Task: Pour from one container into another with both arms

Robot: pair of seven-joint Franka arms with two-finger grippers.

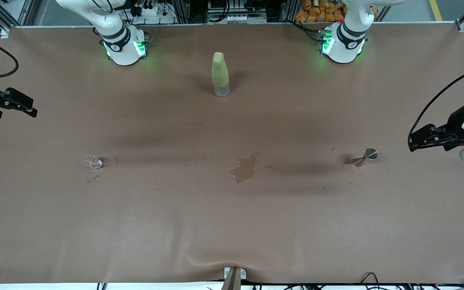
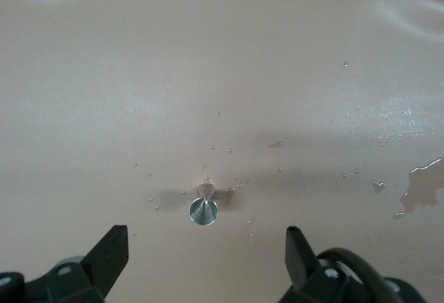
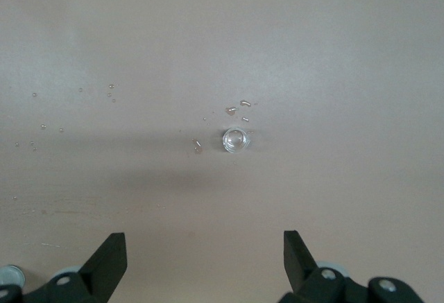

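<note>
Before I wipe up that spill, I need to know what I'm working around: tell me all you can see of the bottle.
The bottle is tall and slim, pale yellow-green with a matching cap, and has a clear or grey band at its base. It stands upright and capped on the brown table, midway between the two arm bases. The puddle lies nearer the front camera. Nothing touches it but the table.

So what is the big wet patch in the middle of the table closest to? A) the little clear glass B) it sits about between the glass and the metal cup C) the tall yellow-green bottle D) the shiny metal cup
B: the puddle lies on the brown table roughly midway between the small glass, toward the right arm's end, and the metal cup, toward the left arm's end; the bottle stands much farther from the front camera.
</note>
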